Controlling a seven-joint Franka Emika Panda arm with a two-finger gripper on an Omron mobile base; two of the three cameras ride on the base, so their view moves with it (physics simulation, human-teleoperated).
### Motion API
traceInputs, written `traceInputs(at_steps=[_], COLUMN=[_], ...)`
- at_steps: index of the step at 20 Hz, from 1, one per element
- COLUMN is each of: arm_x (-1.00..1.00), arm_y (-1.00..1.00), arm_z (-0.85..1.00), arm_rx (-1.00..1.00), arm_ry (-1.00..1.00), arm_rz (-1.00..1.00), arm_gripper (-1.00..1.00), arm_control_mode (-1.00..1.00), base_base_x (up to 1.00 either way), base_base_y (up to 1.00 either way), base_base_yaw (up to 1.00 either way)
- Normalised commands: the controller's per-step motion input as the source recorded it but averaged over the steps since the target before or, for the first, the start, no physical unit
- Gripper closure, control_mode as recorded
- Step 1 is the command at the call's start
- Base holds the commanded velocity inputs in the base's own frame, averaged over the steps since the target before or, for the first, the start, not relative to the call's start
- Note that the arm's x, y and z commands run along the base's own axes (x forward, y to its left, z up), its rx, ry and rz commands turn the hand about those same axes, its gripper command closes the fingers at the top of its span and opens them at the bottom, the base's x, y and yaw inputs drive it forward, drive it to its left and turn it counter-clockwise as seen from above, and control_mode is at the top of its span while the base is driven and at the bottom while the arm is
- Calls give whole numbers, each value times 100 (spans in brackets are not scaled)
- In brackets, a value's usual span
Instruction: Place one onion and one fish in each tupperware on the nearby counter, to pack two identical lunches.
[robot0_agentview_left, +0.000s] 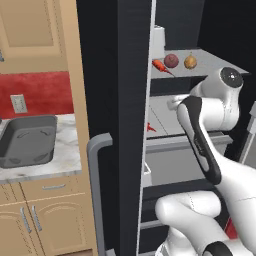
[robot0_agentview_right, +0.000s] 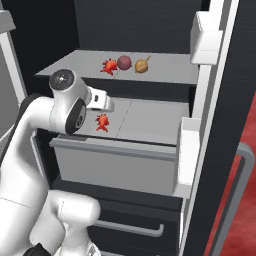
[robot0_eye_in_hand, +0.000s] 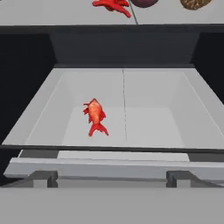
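Inside the open fridge, a small red-orange fish (robot0_eye_in_hand: 95, 114) lies on the lower shelf (robot0_eye_in_hand: 153, 122), also seen as the fish (robot0_agentview_right: 102, 122) just below my hand. My gripper (robot0_eye_in_hand: 111, 177) hovers at the shelf's front edge, open and holding nothing, a short way from that fish. On the upper shelf sit a second fish (robot0_agentview_right: 108, 66), a purplish-red onion (robot0_agentview_right: 124, 62) and a yellow-brown onion (robot0_agentview_right: 142, 65) in a row. A dark grey rectangular tupperware (robot0_agentview_left: 30, 121) rests on the marble counter left of the fridge.
The dark fridge door (robot0_agentview_left: 127, 125) with its grey handle (robot0_agentview_left: 97, 190) stands open between the counter and the shelves. The other door carries white bins (robot0_agentview_right: 187, 150). A grey drawer (robot0_agentview_right: 115, 165) sits under the lower shelf. Wooden cabinets (robot0_agentview_left: 45, 215) stand below the counter.
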Motion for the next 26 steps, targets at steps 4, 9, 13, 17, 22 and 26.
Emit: traceInputs(at_steps=[4,9,13,17,22,26], arm_x=[31,37,30,29,41,60], arm_y=[-15,-1,1,10,9,2], arm_z=[51,63,41,23,8,0], arm_rx=[0,5,6,1,0,0], arm_ry=[-1,-1,-2,0,0,2], arm_rz=[-8,-4,0,0,0,0], arm_gripper=[-100,-100,-100,-100,-100,-100], arm_control_mode=[-100,-100,-100,-100,-100,-100], base_base_x=[0,0,0,0,0,0], base_base_y=[0,0,0,0,0,0], base_base_yaw=[0,0,0,0,0,0])
